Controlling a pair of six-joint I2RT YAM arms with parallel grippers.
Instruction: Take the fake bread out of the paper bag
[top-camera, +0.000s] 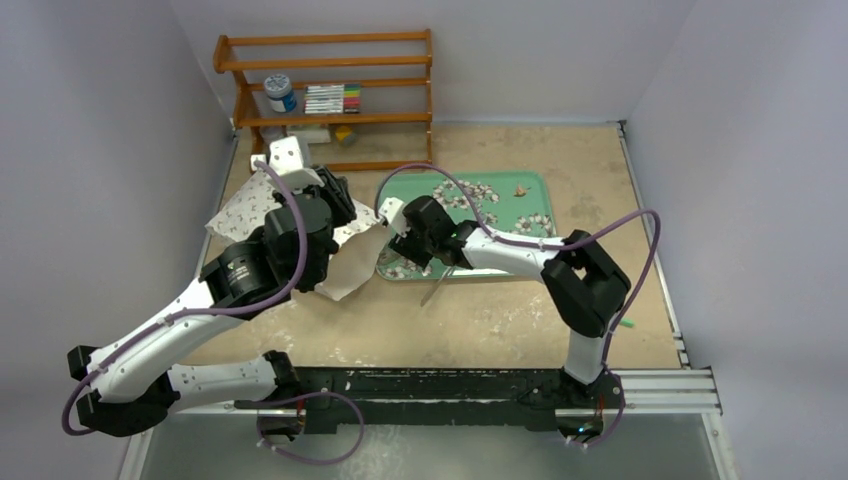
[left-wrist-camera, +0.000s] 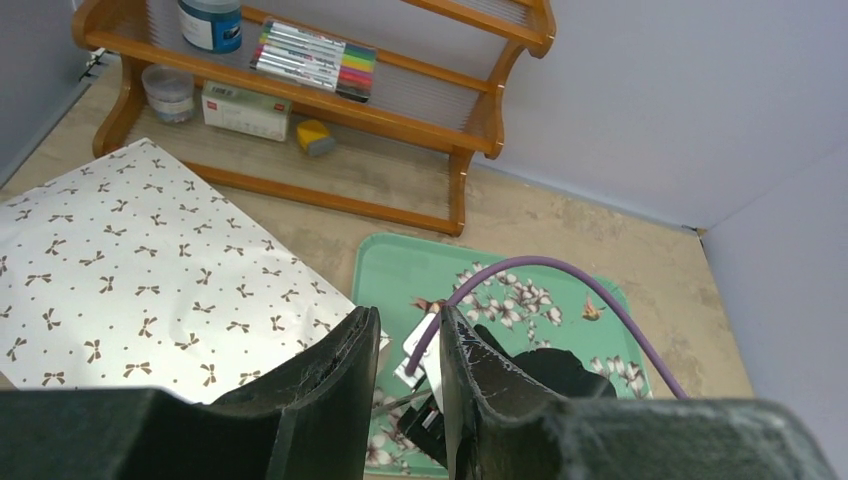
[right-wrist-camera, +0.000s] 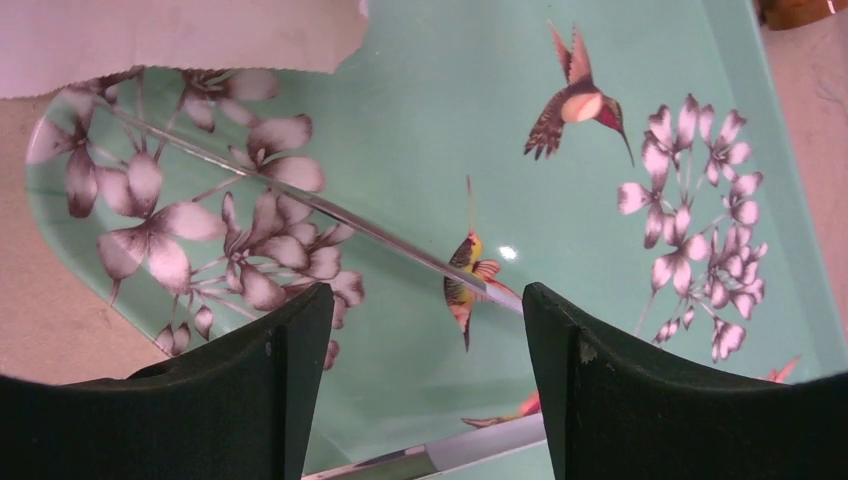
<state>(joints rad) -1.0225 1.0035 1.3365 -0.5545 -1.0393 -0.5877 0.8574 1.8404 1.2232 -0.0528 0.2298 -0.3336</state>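
A large white paper bag (top-camera: 250, 210) printed with small dark bows lay creased on the beige worktop (top-camera: 500, 320), just left of the green floral tray (top-camera: 520, 205). Its nearest edge reached over the tray's left rim, and some plain tan inside showed at the end nearer the arm bases. In the left wrist view the bag (left-wrist-camera: 130, 270) spread flat to the left of the tray (left-wrist-camera: 400, 270). The fake bread could not be seen in any view.

The left hand (top-camera: 340, 200) hung over the bag on the side facing the tray. Its fingers (left-wrist-camera: 405, 320) were parted by only a narrow gap, with nothing seen between them.

The right hand (top-camera: 405, 245) hovered above the tray's near-left corner. In its own view it (right-wrist-camera: 425, 295) was spread wide and empty over the painted flowers and hummingbirds of the tray (right-wrist-camera: 450, 120), with an edge of the bag (right-wrist-camera: 170, 35) just beyond.

Behind the tray, against the back wall, stood an orange wooden rack (top-camera: 330, 90) holding a set of coloured markers (top-camera: 332, 97) and a blue-lidded jar (top-camera: 280, 93).
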